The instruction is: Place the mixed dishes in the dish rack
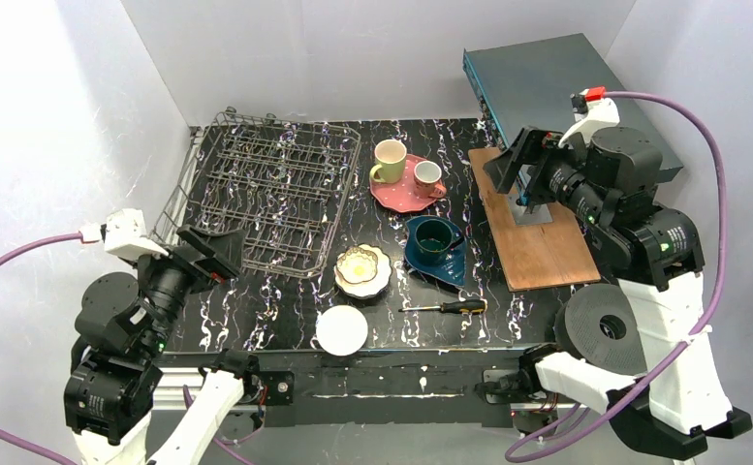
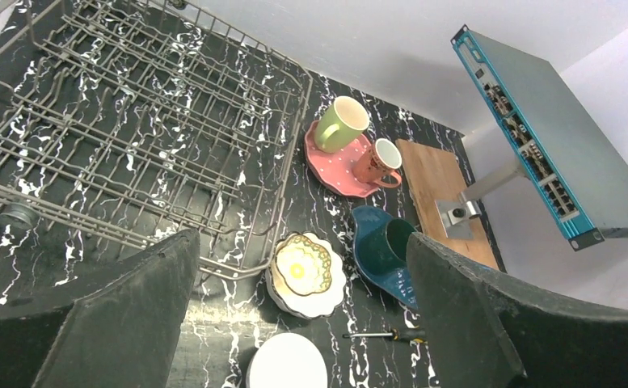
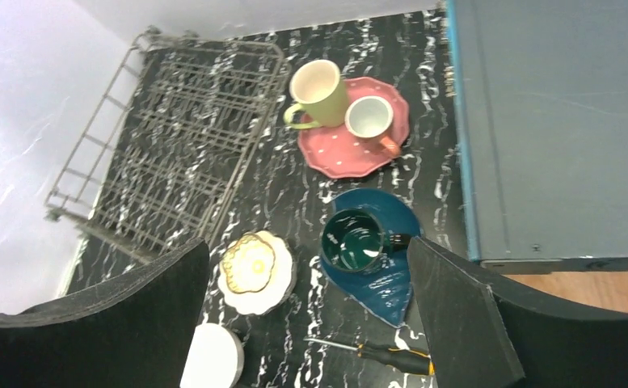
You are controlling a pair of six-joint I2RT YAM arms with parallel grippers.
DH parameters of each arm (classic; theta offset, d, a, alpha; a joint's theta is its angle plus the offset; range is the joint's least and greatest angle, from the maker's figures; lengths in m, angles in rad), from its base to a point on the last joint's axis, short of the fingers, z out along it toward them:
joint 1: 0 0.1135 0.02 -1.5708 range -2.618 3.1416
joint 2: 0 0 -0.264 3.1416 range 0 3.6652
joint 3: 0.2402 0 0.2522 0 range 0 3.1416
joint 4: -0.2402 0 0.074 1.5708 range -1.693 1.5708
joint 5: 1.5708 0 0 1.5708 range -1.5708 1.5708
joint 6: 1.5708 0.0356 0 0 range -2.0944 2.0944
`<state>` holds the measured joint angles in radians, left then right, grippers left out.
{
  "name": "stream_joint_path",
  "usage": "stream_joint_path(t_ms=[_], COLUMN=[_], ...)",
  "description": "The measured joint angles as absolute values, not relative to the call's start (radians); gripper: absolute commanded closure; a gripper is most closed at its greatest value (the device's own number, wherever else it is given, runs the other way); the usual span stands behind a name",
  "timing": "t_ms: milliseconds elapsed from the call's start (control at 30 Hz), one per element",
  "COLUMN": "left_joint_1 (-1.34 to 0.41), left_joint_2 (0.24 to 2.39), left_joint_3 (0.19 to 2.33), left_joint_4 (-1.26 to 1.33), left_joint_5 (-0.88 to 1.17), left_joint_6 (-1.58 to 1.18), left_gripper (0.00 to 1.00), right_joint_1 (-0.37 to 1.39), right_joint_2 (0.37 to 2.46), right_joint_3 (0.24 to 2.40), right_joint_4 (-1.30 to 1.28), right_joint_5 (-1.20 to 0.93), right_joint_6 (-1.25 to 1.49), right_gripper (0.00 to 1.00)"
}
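My left gripper (image 1: 219, 254) and right gripper (image 1: 513, 167) hang spread wide, grasping nothing, ready for a rim. The rack (image 1: 348, 184) stands bare on my left; all 8 dishes (image 1: 342, 331) sit beside it, 3 cups (image 1: 389, 160) on 2 plates (image 1: 396, 197), so cups likely go first.

Mug (image 1: 389, 160) on plate (image 1: 401, 198), right of dish rack (image 1: 275, 184).

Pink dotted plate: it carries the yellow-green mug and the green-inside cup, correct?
No. The pink dotted plate carries the yellow-green mug and the small salmon cup; the green-inside cup sits on the blue leaf-shaped plate, as the top external view shows.
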<state>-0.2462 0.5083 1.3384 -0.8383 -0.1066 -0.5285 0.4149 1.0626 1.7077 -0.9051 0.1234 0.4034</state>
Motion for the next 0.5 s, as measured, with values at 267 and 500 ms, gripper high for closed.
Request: stream_joint_path(t_ms=[267, 500], left_joint_1=[-0.246, -0.246], left_joint_2=[0.543, 0.57], left_joint_3=[1.34, 1.335], left_joint_4=[-0.842, -0.844], left_joint_5=[-0.12, -0.086], left_joint_6=[-0.539, -0.554], left_gripper=[0.01, 0.01], right_joint_1=[0.523, 0.88], right_joint_2=[1.077, 1.276], right_joint_3=[1.733, 1.838], right_joint_4=[-0.837, -0.846], right_joint_5=[-0.09, 0.017], right_joint_6=[0.421, 0.395], right_gripper=[0.0, 0.0])
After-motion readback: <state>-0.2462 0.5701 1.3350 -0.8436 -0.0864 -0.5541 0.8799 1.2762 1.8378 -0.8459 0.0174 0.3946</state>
